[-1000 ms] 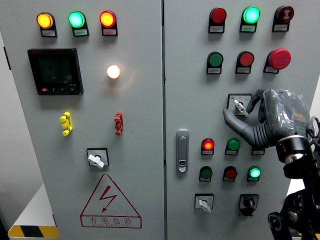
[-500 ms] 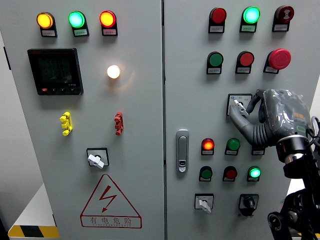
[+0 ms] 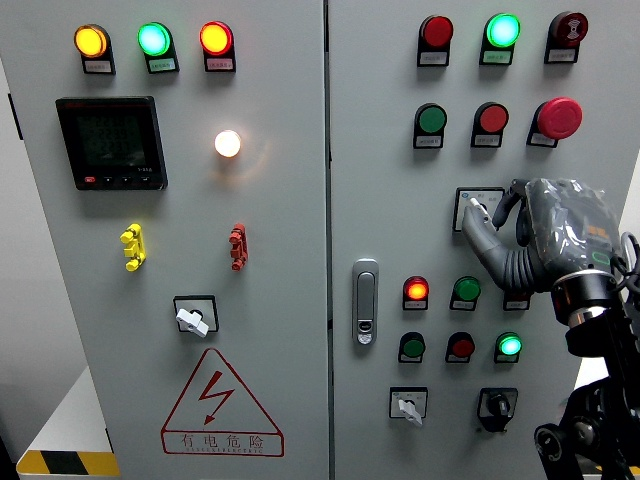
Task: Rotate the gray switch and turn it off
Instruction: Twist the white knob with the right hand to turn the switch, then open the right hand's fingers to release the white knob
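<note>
Right hand at three o'clock on the right panel door. Thumb now raised from below to pinch the gray switch; fingers still clear of its knob. Grip not yet closed, turn to off judged imminent.

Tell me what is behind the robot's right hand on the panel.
The right hand covers the gray switch; only part of its knob and the plate's top and left show. The rest is hidden.
</note>
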Available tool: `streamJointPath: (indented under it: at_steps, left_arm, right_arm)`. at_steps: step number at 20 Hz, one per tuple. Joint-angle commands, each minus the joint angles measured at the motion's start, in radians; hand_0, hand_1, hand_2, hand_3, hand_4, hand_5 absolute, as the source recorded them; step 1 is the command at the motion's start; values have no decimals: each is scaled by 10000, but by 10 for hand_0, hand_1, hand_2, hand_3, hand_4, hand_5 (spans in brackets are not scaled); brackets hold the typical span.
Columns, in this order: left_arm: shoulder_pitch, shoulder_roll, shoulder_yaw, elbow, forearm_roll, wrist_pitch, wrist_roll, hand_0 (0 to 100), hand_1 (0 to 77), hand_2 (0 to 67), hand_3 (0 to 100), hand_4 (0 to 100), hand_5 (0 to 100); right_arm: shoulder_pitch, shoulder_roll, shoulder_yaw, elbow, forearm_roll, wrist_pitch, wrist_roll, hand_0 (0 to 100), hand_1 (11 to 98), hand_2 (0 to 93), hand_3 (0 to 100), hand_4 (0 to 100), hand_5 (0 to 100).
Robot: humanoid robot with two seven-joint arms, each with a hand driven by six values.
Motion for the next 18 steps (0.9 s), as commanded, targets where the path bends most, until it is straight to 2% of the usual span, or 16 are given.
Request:
streamJointPath:
  at_steps: [1, 2, 6, 7, 14, 18]
  left_arm:
    - [0, -11, 0, 0, -1, 0, 0, 0, 0, 132, 183, 95, 118]
    - [0, -11, 0, 0, -1, 0, 0, 0, 0, 132, 183, 95, 118]
    - [0, -11, 0, 0, -1, 0, 0, 0, 0, 133, 183, 95, 118]
    - [0, -11, 0, 0, -1, 0, 0, 0, 0, 133, 183, 95, 118]
    - [0, -11, 0, 0, -1, 0, 0, 0, 0, 133, 183, 95, 118]
    - [0, -11, 0, 0, -1, 0, 0, 0, 0, 132, 183, 95, 118]
  right_arm:
    - [0, -16, -28, -12, 0, -1, -34, 601, 326, 700, 994, 791, 1000]
    - [31, -1, -73, -12, 0, -1, -34, 605, 327, 700, 994, 791, 1000]
    - [62, -16, -89, -58, 0, -1, -34, 634, 327, 701, 995, 792, 1000]
    - [62, -1, -89, -58, 0, -1, -34, 639, 326, 701, 995, 792, 1000]
    - [62, -16, -89, -73, 0, -62, -49, 684, 326, 712, 1000, 794, 1000]
    - [62, -1, -89, -73, 0, -78, -34, 708, 324, 711, 1000, 797, 1000]
